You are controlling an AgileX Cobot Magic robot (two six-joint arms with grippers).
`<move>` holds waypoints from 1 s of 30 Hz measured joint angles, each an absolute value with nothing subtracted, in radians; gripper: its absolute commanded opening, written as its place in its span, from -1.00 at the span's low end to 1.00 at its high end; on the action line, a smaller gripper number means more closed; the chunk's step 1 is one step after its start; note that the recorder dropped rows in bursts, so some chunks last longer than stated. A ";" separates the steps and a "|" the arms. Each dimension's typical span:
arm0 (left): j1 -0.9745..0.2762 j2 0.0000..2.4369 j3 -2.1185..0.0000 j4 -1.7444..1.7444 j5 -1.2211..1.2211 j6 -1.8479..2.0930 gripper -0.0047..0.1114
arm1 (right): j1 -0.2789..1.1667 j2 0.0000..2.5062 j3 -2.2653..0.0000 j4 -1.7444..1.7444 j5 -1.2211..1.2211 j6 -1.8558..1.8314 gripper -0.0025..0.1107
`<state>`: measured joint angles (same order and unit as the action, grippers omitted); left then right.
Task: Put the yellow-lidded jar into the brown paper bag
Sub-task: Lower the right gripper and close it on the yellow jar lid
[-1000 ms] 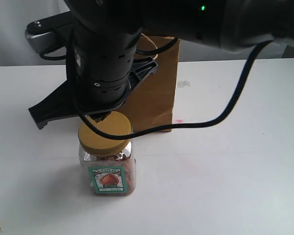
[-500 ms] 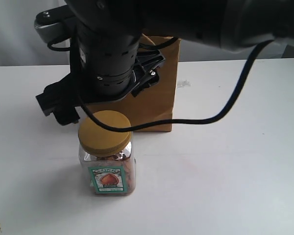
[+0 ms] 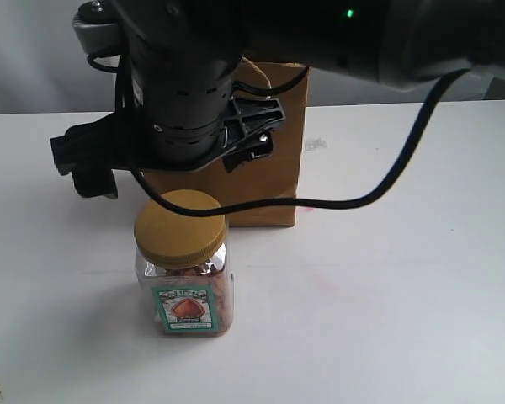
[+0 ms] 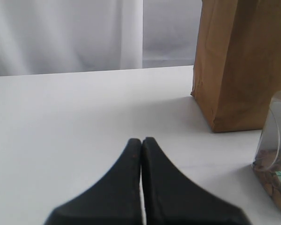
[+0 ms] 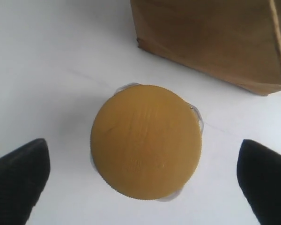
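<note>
The yellow-lidded jar [image 3: 183,268] stands upright on the white table, its green-bordered label facing the exterior camera. The brown paper bag [image 3: 261,139] stands upright just behind it. My right gripper [image 3: 172,168] hangs open right above the jar, its fingers spread wide to either side. In the right wrist view the round lid [image 5: 146,140] sits between the two fingertips of the right gripper [image 5: 143,143], untouched. My left gripper [image 4: 141,140] is shut and empty, low over the table, with the bag [image 4: 239,61] and the jar's edge [image 4: 276,154] off to one side.
The right arm's black body and a cable [image 3: 387,185] loop in front of the bag. A white curtain [image 4: 65,33] hangs behind the white table [image 3: 404,295].
The right gripper has lifted slightly off the lid and turned until its fingers stand level on either side of the jar. The jar and bag have not moved.
</note>
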<state>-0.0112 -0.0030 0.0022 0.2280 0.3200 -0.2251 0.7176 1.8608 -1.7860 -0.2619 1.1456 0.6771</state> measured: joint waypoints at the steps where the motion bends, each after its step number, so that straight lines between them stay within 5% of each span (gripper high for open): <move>1: -0.011 -0.003 0.002 0.228 0.320 -0.225 -0.90 | 0.718 1.861 -1.786 -0.262 1.135 0.690 0.90; 30: -0.011 -0.003 0.002 0.228 0.320 -0.225 -0.90 | 0.718 1.879 -1.565 -0.428 0.828 0.790 0.90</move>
